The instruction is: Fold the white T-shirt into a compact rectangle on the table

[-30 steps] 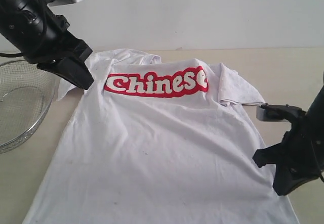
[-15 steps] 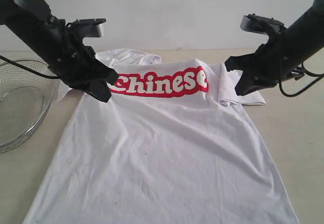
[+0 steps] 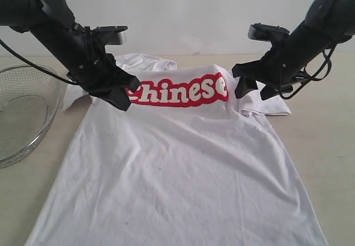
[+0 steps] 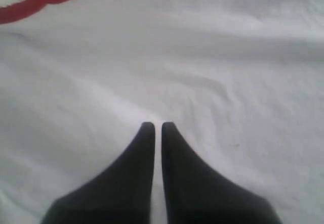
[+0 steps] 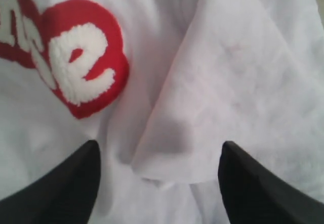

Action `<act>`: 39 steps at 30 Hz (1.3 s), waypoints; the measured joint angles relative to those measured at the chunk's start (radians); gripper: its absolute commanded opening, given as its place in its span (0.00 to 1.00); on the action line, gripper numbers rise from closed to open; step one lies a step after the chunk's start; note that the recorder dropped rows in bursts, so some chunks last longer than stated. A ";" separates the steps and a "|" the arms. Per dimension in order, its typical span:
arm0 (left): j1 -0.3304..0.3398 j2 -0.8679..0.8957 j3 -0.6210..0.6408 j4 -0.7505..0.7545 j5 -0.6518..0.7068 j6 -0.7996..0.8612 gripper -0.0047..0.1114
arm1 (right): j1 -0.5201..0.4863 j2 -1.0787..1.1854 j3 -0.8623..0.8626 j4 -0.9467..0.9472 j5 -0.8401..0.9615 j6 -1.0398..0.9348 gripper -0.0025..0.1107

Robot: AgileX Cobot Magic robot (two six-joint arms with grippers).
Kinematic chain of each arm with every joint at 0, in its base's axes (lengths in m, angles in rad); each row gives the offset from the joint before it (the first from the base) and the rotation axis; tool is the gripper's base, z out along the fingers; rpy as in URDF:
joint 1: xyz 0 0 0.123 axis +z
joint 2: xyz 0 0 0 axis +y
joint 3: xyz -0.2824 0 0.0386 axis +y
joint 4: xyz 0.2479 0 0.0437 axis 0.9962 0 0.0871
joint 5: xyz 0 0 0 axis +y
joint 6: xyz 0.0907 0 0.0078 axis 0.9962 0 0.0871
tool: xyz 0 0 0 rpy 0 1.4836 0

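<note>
Right hand (image 5: 159, 148): fingers apart, just swung up from the hem side to straddle the folded-in sleeve (image 5: 228, 82); we judge a sleeve grasp comes next.
Left hand (image 4: 157, 125): fingers together, nothing visibly held, moved over the red fuzzy lettering (image 3: 183, 90).
White T-shirt (image 3: 177, 168): soft, wrinkled cloth, lying flat on the pale worktop (image 3: 327, 135).

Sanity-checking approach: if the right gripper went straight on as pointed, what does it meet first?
Likely the folded-over sleeve of the white T-shirt, framed between the right gripper's open jaws; depth unclear.
</note>
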 measured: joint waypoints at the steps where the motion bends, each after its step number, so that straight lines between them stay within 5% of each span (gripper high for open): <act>1: 0.000 0.000 0.000 0.000 0.000 0.000 0.08 | 0.006 0.009 0.000 0.000 -0.018 0.006 0.55; 11: 0.000 0.000 -0.002 -0.002 0.009 0.000 0.08 | 0.044 0.035 -0.005 -0.100 -0.095 0.078 0.02; 19: 0.000 0.000 -0.002 -0.002 0.020 0.001 0.08 | 0.040 0.035 -0.005 -0.318 -0.111 0.278 0.07; 25: 0.000 0.000 -0.002 -0.002 0.025 0.001 0.08 | -0.035 0.035 -0.005 -0.325 -0.028 0.332 0.47; 33: 0.000 0.000 -0.002 -0.002 0.028 0.001 0.08 | -0.072 0.035 -0.005 -0.325 0.002 0.332 0.35; 39: 0.000 0.000 -0.002 -0.002 0.030 0.001 0.08 | -0.072 0.035 -0.005 -0.325 -0.022 0.330 0.34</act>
